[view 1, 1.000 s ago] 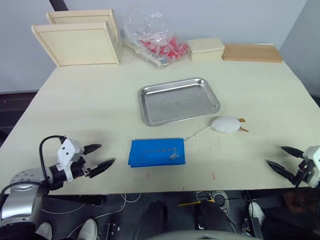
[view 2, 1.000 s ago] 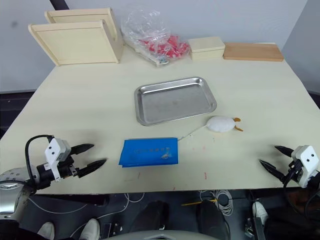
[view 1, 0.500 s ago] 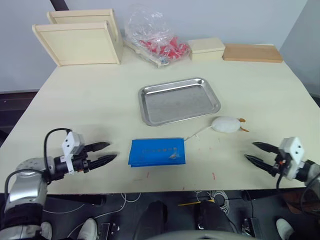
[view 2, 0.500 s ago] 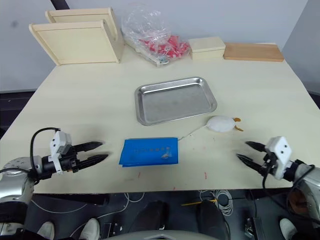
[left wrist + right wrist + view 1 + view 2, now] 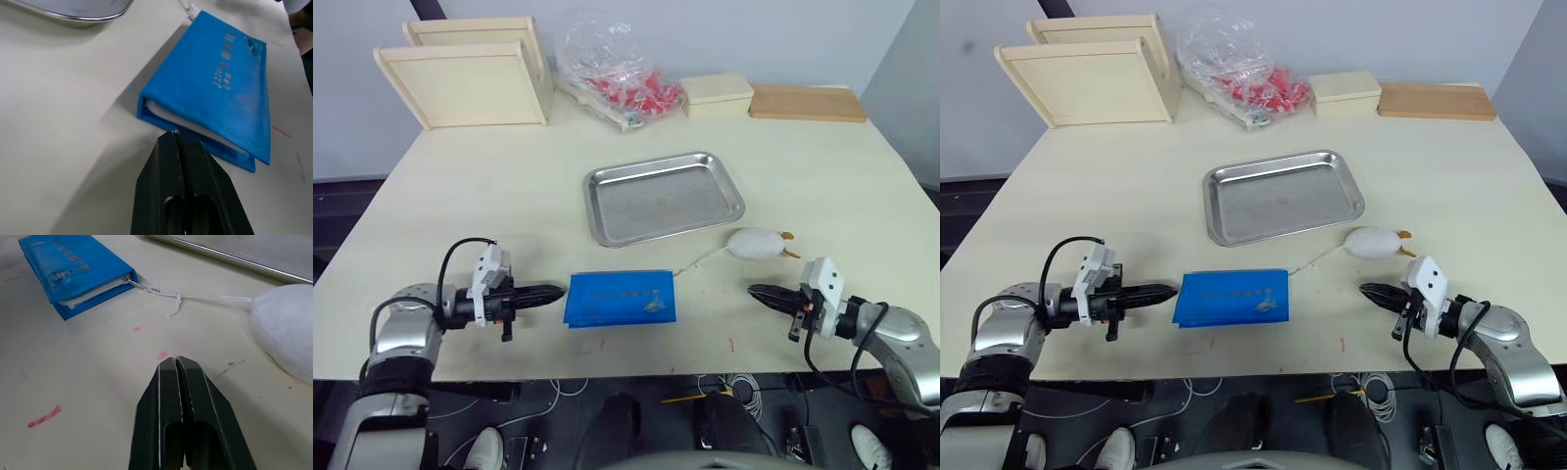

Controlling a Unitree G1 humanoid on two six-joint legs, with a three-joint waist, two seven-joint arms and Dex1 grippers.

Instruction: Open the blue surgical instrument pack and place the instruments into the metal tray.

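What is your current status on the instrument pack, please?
Both grippers shut, left gripper at pack's left edge, right gripper off to its right. Blue pack closed, flat on table. Metal tray empty. Nothing blocking.

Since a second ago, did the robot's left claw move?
Yes. The left gripper has slid along the table toward the blue surgical instrument pack, which has stayed put. Its tips are now just short of the pack's near edge, and its fingers have closed.

table (image 5: 460, 196): pale cream top with small red marks near its front edge
centre: metal tray (image 5: 663, 197)
front: closed blue surgical instrument pack (image 5: 621, 298); white toy (image 5: 756, 243) on a string beside it
back: wooden rack (image 5: 470, 83), clear bag of red items (image 5: 617, 73), cream box (image 5: 716, 95), wooden board (image 5: 807, 103)
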